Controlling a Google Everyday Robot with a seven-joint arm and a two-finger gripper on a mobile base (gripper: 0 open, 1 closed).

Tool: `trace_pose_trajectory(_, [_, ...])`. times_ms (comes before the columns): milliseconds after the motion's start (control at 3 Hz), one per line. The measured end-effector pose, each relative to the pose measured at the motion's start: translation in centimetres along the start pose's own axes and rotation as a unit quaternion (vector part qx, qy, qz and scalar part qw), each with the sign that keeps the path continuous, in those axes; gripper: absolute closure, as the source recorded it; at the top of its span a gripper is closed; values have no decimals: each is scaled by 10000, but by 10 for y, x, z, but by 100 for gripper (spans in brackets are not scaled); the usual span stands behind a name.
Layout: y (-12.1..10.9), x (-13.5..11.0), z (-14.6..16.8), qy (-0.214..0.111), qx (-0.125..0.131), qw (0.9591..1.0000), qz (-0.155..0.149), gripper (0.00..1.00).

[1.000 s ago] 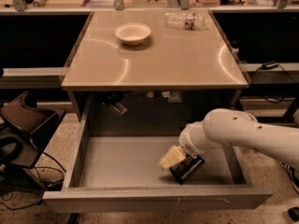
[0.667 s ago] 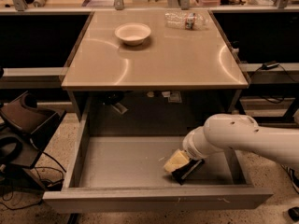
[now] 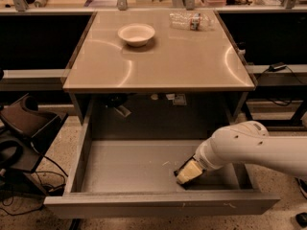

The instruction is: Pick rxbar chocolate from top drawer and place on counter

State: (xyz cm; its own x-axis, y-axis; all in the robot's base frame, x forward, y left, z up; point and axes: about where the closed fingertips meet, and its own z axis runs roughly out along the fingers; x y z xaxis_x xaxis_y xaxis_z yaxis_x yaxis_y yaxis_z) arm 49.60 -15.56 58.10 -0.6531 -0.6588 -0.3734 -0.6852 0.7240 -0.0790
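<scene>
The top drawer (image 3: 129,169) is pulled open below the counter (image 3: 168,61). My gripper (image 3: 187,172) is down inside the drawer at its front right, close to the floor, on the end of the white arm (image 3: 249,150) that reaches in from the right. The rxbar chocolate (image 3: 190,184) shows only as a dark sliver under and around the gripper's cream tip; most of it is hidden. I cannot tell whether the gripper holds it.
A white bowl (image 3: 136,33) stands on the counter at the back left, and a clear plastic bottle (image 3: 189,20) lies at the back right. A dark chair (image 3: 24,123) and cables are on the floor to the left of the drawer.
The gripper has moved lower and a little right toward the drawer's front wall. It now covers more of the black bar than before.
</scene>
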Motion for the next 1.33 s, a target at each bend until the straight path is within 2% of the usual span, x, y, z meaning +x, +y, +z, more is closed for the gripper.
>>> trace_pose_trajectory(333, [7, -2, 3, -35, -154, 9998, -114, 0])
trace_pose_trajectory(667, [24, 6, 9, 175, -537, 9974, -437, 0])
trace_pose_trajectory(1000, [27, 10, 8, 236, -582, 9966, -526, 0])
trace_pose_trajectory(1333, [27, 10, 8, 236, -582, 9966, -527, 19])
